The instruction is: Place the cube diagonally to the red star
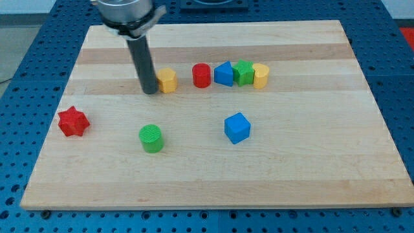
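Tip (149,91) beside yellow block (167,80)

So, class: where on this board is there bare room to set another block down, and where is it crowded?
Bare: the view's right, beyond the blue cube; the bottom strip below the green cylinder; around the red star. Crowded: the upper row from my tip to the yellow block.

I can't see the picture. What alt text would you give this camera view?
A dark rod's tip rests on a wooden board, just left of a yellow block heading a row of red cylinder, blue, green and yellow blocks. Nearer: red star, green cylinder, blue cube.
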{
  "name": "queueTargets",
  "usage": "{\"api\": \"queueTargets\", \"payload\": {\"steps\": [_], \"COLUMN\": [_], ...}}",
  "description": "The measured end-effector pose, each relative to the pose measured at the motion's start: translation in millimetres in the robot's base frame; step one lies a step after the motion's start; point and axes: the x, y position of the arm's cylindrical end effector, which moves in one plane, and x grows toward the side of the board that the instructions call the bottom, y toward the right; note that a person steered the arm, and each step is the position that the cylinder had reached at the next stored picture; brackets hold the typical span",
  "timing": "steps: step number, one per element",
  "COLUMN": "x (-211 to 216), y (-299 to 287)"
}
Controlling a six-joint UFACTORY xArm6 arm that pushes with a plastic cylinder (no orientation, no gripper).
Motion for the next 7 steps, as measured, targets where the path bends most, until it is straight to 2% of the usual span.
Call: {"api": "queueTargets", "payload": {"steps": [1, 2, 3, 4, 6, 7], "x": [0.0, 5.7, 37.5, 58.3, 59.7, 84.5], "y": [25.6, 3.2, -14.1, 26.4, 183.3, 228.8]}}
